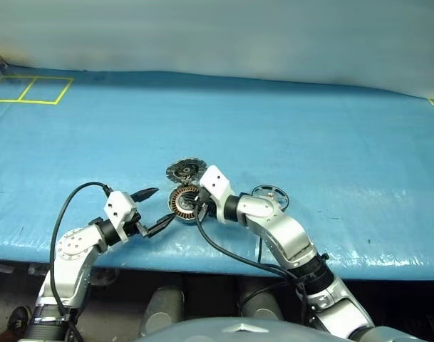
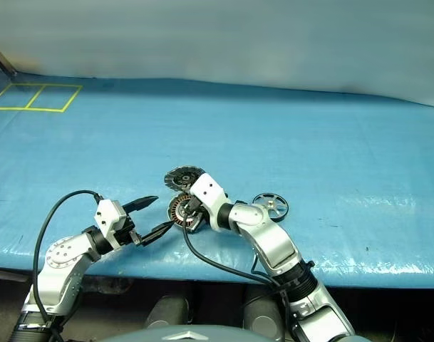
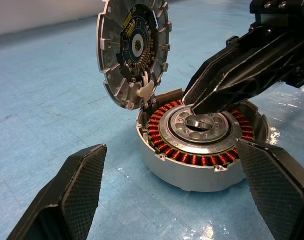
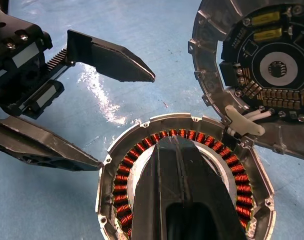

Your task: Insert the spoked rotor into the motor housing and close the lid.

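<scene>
Right now your right gripper [image 1: 199, 207], fingers together, rests over the housing [image 1: 182, 201]; the rotor [image 1: 270, 194] lies just right of it, nearer that arm. Left gripper [image 1: 154, 209] gapes.

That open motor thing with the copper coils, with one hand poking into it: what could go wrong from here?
The right hand, shut, has its tips down on the motor housing's centre, close to the copper windings; a slip could scrape them.

The lid stands open; a knock from either hand might swing it shut too soon.

The spoked rotor lies behind the right arm, which could bump it when pulling back.
</scene>
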Action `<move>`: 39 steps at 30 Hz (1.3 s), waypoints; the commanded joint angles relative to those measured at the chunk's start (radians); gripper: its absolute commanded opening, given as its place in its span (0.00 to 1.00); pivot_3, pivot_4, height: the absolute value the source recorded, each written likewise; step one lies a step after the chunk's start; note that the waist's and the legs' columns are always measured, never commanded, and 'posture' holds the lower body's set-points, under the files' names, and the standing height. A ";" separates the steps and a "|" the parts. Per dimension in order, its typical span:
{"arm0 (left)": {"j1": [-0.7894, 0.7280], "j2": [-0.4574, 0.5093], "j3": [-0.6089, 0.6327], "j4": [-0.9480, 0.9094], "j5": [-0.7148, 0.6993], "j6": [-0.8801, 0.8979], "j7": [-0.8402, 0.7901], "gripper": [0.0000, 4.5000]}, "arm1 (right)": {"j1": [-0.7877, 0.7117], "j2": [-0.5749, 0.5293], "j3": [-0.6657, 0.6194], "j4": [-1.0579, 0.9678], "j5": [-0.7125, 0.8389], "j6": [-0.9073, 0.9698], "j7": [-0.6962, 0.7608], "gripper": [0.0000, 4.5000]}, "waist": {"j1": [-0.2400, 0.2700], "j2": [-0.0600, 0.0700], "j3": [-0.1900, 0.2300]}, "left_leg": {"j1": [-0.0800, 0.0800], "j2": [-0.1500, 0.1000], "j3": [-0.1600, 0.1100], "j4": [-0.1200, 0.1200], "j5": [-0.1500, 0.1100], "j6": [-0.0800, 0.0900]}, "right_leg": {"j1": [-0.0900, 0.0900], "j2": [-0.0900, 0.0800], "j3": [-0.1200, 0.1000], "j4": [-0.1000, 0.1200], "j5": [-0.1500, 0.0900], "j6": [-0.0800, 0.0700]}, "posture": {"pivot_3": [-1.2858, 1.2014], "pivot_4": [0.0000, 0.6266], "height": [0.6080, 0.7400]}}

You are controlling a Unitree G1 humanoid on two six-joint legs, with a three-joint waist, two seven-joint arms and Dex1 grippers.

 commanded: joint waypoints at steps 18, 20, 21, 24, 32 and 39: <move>0.006 0.005 0.002 0.004 0.008 -0.033 0.014 1.00 | 0.002 -0.014 0.020 0.032 -0.065 -0.014 -0.033 0.01 | 0.000 -0.001 -0.001 | 0.001 0.000 0.000 0.000 0.000 0.000 | 0.001 0.000 0.000 0.000 0.000 0.000 | 0.52 0.24 1.00; 0.006 0.004 0.001 0.005 0.006 -0.033 0.014 1.00 | 0.005 -0.008 0.001 0.004 -0.043 -0.012 -0.024 0.01 | 0.000 -0.001 -0.001 | 0.002 0.000 0.000 0.000 0.000 0.000 | 0.001 0.000 0.000 0.000 0.000 0.000 | 0.52 0.24 1.00; 0.006 0.004 0.001 0.005 0.004 -0.032 0.012 1.00 | 0.008 -0.009 -0.011 -0.020 -0.028 -0.008 -0.017 0.01 | 0.001 -0.001 -0.001 | 0.002 0.000 0.000 0.000 0.000 0.000 | 0.001 0.000 0.000 0.000 0.000 0.000 | 0.52 0.24 1.00; 0.005 0.004 0.002 0.001 -0.008 -0.026 0.004 1.00 | 0.025 -0.019 -0.045 -0.101 0.014 0.010 -0.002 0.01 | 0.002 -0.001 -0.001 | 0.001 0.000 0.000 0.000 0.000 0.000 | 0.001 0.000 0.000 0.000 0.000 0.000 | 0.52 0.24 1.00; -0.005 0.012 0.002 -0.007 -0.033 -0.011 -0.024 1.00 | 0.100 -0.250 -0.220 -0.371 0.041 0.110 0.004 0.01 | 0.004 -0.001 -0.001 | 0.000 0.000 0.000 0.000 0.000 0.000 | 0.001 0.000 0.000 0.000 0.000 0.000 | 0.52 0.24 1.00; -0.036 -0.003 -0.016 0.029 -0.023 -0.027 -0.034 1.00 | 0.169 -0.578 -0.380 -0.409 -0.025 0.174 0.011 0.34 | 0.017 -0.002 -0.001 | 0.000 -0.001 0.002 0.001 0.000 0.000 | 0.001 -0.004 -0.001 -0.001 0.000 0.000 | 0.52 0.24 1.00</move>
